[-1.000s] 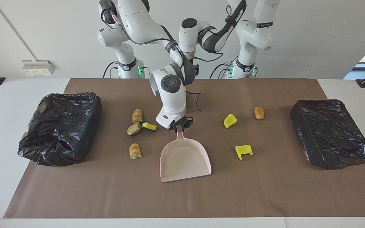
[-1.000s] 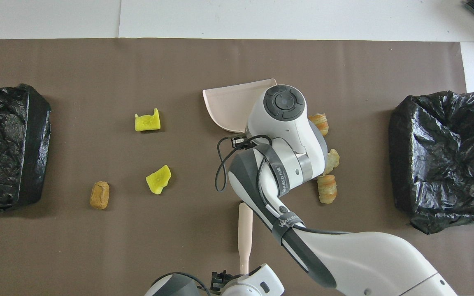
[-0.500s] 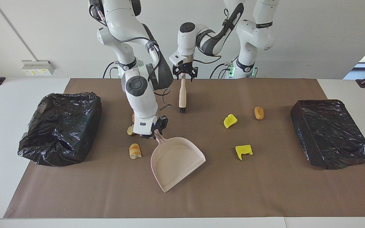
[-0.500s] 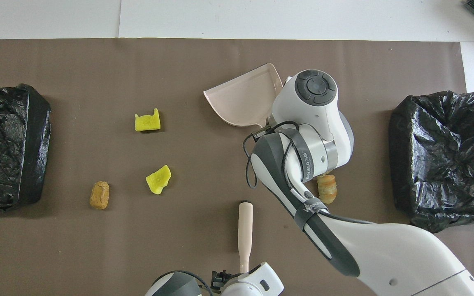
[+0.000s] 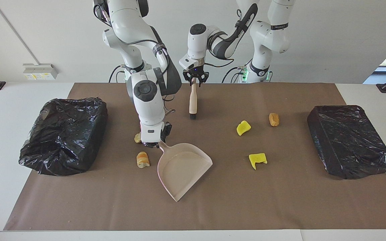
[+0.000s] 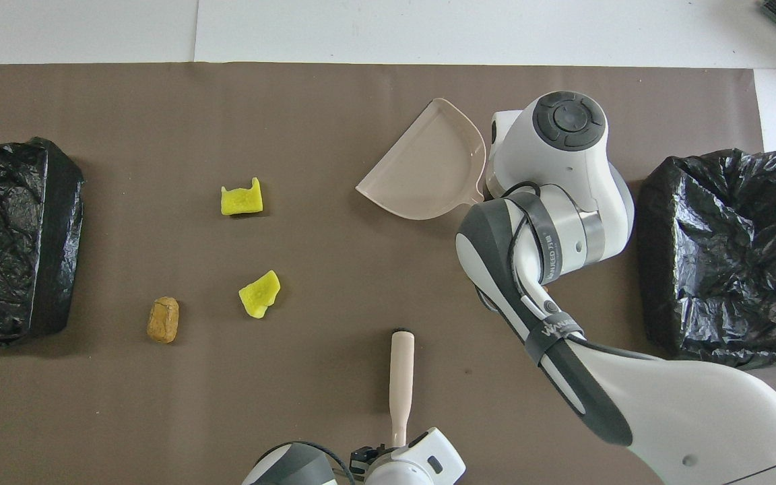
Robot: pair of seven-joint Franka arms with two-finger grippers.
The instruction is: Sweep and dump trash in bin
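Right gripper [image 5: 153, 144] clamped on dustpan [image 5: 182, 169] handle, pan tilted beside a bread lump [image 5: 142, 159]. Left gripper [image 5: 194, 79] clenched on brush [image 5: 193, 100], near the robots.

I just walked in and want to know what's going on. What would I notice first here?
First you'd spot the pale pink dustpan in the middle of the brown mat, held by its handle in the right gripper. Next comes the beige brush held in the left gripper, nearer the robots. Then the two black-bagged bins at the mat's ends, with bright yellow scraps lying between.
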